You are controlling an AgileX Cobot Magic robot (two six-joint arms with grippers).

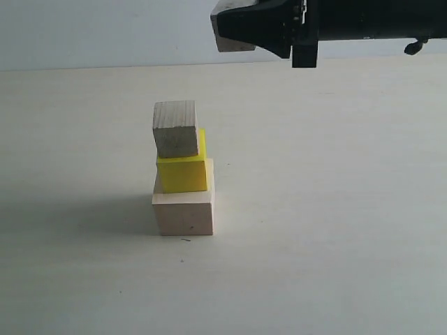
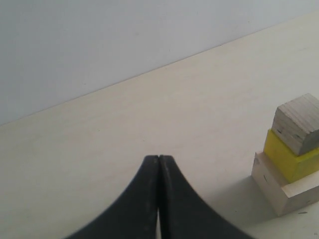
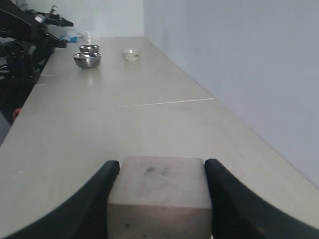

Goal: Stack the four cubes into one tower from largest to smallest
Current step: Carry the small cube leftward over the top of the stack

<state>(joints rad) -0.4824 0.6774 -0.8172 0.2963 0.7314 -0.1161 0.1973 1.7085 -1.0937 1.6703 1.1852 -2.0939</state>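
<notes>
Three cubes stand stacked as a partial tower (image 1: 181, 183) on the pale tabletop (image 1: 335, 209). Take the large pale wood cube (image 1: 183, 213) as your landmark: it sits flat on the tabletop as the base. The bright yellow cube (image 1: 183, 174) rests directly on top of it, inside its edges. The smaller bare wood cube (image 1: 175, 128) rests on the yellow one, turned a little and shifted toward the landmark's left side as the exterior view shows it, so the column is not quite square.

Your right claw (image 1: 234, 31) hangs high above the landmark and off to its right, at the top edge of the exterior view. Its fingers are clamped on the smallest bare wood cube (image 3: 159, 199), one finger against each side. That cube is in the air, well apart from the tower, and its upper face shows a few faint dark specks.

Your left claw (image 2: 159, 162) has its two black fingers pressed together with nothing between them. It hovers over bare tabletop, with the landmark off to one side and well apart from it.
</notes>
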